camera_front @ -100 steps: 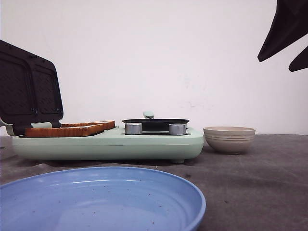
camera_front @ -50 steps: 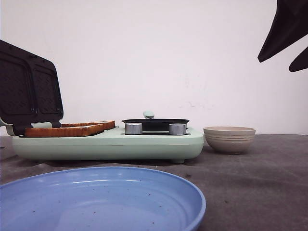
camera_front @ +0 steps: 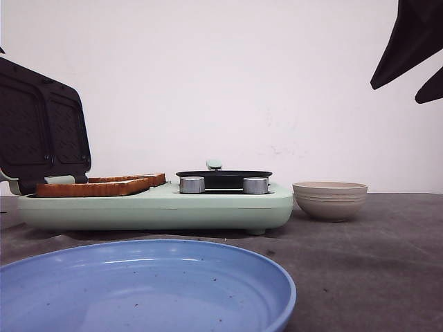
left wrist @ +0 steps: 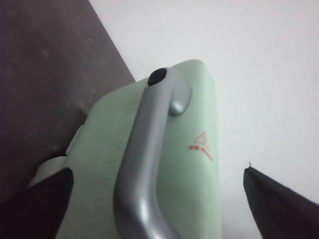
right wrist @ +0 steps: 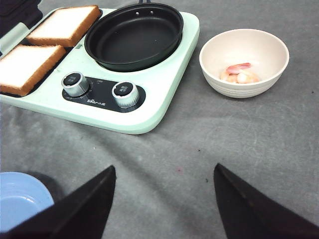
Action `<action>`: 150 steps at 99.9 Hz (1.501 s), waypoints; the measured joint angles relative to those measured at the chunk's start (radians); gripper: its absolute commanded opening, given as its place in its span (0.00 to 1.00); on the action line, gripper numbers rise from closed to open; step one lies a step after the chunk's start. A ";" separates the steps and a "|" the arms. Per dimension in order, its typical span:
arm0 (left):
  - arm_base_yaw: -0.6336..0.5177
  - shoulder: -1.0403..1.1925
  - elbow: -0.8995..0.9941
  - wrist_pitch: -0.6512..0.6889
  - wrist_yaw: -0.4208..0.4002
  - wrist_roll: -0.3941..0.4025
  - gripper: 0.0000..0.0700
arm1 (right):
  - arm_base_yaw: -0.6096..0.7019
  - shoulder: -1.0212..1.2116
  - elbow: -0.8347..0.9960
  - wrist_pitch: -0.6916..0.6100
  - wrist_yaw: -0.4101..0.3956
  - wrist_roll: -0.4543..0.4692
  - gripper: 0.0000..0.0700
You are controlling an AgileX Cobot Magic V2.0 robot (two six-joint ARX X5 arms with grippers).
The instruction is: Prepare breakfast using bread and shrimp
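Right end effector [right wrist: 162, 209] gapes above tablecloth, away from pink shrimp [right wrist: 239, 73] in bowl [right wrist: 259, 47]

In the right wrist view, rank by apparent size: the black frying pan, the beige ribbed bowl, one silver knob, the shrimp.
1. Black round frying pan, largest.
2. Beige ribbed bowl.
3. Pinkish shrimp pieces and the silver round knob look about alike; no firm order.
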 measured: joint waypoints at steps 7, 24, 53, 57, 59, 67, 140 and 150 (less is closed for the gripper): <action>-0.009 0.011 0.000 0.018 0.000 -0.018 0.94 | 0.000 0.000 0.000 0.000 0.000 0.000 0.54; -0.022 0.014 0.000 0.031 -0.002 -0.035 0.89 | 0.000 0.000 0.000 -0.001 0.000 0.000 0.54; -0.022 0.014 0.000 0.031 -0.007 -0.034 0.44 | 0.000 0.000 0.000 -0.002 0.000 0.000 0.54; -0.022 0.014 0.000 0.031 -0.007 -0.031 0.41 | 0.000 0.000 0.000 -0.002 0.000 0.000 0.54; -0.022 0.014 0.000 0.030 -0.007 -0.031 0.39 | 0.000 0.000 0.000 -0.002 0.000 0.000 0.54; -0.022 0.014 0.000 0.029 -0.007 -0.021 0.29 | 0.000 0.000 0.000 -0.002 0.000 0.000 0.54; -0.056 0.021 0.012 -0.019 -0.011 0.049 0.00 | 0.000 0.000 0.000 -0.010 0.000 0.023 0.54; -0.083 0.019 0.022 -0.032 -0.010 0.087 0.00 | 0.000 0.000 0.000 -0.010 0.000 0.023 0.54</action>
